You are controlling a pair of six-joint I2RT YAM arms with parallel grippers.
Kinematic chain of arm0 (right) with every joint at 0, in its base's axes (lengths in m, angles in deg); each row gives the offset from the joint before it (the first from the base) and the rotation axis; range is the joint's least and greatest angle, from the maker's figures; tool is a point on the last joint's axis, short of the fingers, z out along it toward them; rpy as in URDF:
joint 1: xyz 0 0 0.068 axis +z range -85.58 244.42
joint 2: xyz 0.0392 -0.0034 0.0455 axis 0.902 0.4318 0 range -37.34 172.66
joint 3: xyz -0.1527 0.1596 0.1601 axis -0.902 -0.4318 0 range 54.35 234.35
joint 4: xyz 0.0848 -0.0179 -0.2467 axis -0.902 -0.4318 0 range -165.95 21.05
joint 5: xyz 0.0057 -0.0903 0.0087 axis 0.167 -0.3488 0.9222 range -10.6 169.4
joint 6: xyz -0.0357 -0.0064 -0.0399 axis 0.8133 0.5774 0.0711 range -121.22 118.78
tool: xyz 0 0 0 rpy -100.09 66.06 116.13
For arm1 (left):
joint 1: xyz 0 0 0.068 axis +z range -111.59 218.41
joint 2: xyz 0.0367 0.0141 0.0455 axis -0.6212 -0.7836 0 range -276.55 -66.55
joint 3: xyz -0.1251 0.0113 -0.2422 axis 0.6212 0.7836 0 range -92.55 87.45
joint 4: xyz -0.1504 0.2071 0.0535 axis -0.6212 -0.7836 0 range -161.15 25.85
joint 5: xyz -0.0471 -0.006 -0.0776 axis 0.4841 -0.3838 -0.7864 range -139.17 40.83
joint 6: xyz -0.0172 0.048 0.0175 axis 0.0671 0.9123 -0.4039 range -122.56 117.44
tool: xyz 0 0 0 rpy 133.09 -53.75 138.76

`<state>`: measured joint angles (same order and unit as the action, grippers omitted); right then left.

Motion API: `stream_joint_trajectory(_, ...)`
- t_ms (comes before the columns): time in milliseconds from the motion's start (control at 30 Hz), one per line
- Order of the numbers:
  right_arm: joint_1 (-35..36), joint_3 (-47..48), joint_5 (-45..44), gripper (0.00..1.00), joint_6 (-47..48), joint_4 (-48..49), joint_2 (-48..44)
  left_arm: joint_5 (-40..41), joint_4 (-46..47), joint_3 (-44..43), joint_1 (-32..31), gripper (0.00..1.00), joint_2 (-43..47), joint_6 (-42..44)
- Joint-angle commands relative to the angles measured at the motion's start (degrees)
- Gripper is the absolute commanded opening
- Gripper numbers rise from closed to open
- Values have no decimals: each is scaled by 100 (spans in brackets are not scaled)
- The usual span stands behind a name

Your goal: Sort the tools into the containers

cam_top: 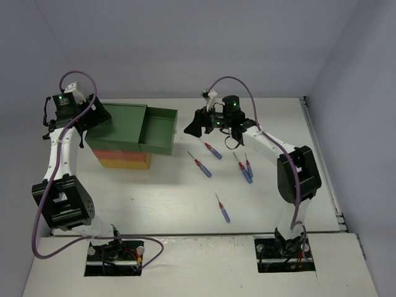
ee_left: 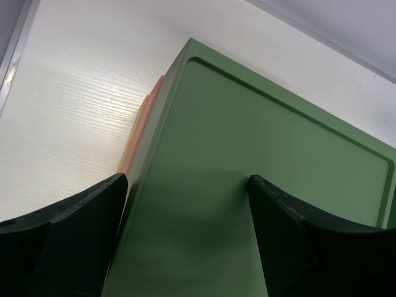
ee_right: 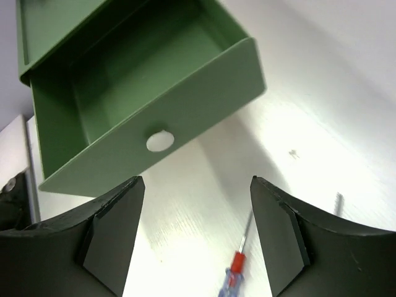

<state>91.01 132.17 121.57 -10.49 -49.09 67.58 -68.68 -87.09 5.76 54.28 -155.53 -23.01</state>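
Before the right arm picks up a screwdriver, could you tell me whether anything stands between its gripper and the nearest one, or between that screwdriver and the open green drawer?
Nothing visible does. The right gripper hangs open over bare table beside the nearest screwdriver, and the green drawer stands pulled out, its top uncovered.

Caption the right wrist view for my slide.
Open right gripper facing the pulled-out green drawer, small blue-and-red screwdriver lying beneath.

My left arm (cam_top: 57,158) and right arm (cam_top: 266,143) are white with black joint blocks (cam_top: 62,207), looping purple cables (cam_top: 37,229), green wrist lights (cam_top: 60,98), and black tool fingers (ee_left: 62,247).
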Motion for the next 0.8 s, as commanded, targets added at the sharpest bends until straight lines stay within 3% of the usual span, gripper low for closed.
stream_joint_trajectory(0,44,-583,-1830,67,255,-621,-1324,-76,135,28,131,74,476,-79)
stream_joint_trajectory(167,671,-1651,-3770,67,14,-1844,-2373,-246,462,160,437,74,868,-344)
stream_joint_trajectory(300,1385,-2488,-4520,67,-628,-2323,-2906,-85,545,227,492,74,1279,-358)
stream_joint_trajectory(500,1903,-3789,-4836,65,-1852,-2558,-3806,855,-26,259,-151,74,2060,240)
stream_joint_trajectory(767,2315,-4285,-4982,59,-2278,-2552,-3656,1471,-783,1140,-782,74,3840,405)
